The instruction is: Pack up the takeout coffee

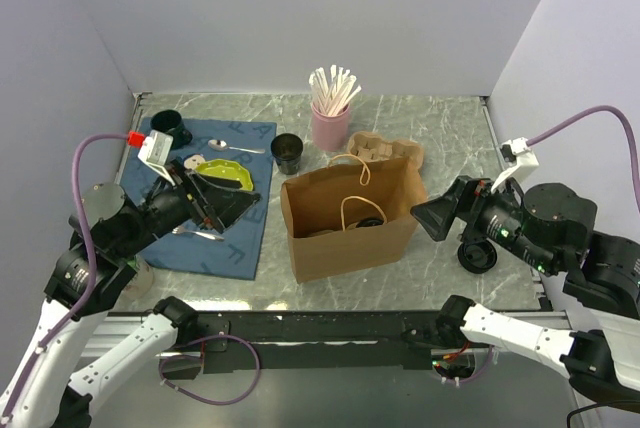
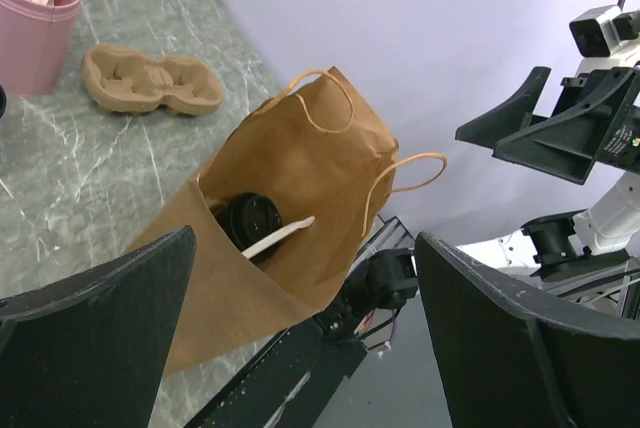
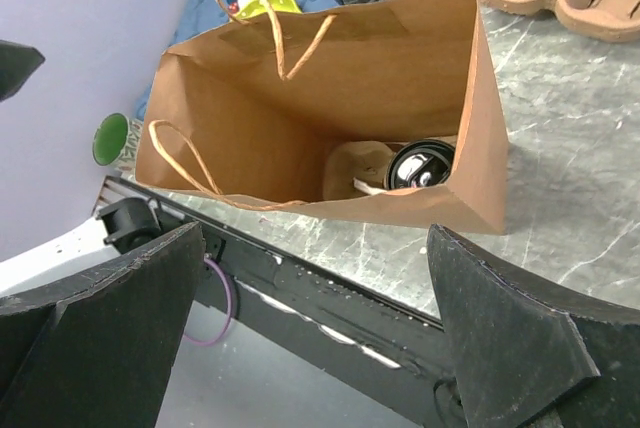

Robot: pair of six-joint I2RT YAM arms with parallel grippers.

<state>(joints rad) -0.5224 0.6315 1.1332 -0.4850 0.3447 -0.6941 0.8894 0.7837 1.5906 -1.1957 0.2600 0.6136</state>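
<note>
**Coffee cup**. It stands upright with its black lid on, at the bottom of the paper bag. We place it in the corner by the near wall, at the end facing the right arm. A pale wooden stirrer rests against the lid.

**Paper bag.** It stands upright in the middle of the desk with its mouth open upward and both cord handles loose. Its long axis runs left to right, from one arm toward the other.

**Right jaws.** They are spread wide and hold nothing. They sit just off the bag's right end without touching it, looking down into the mouth. We judge this pair the nearer to the cup.

**Left jaws.** They are also parted and empty. They hang over the blue cloth, beside the bag's left end and apart from it.

**Behind the bag.**
- a moulded cup carrier
- a pink holder of stirrers
- an open black cup

**Note on approach.** The cup lies below both pairs, walled in on every side. We judge that any reach for it must go down through the mouth, along the bag's length. If the contents are counted as complete, the handles are what remains to take hold of.
</note>
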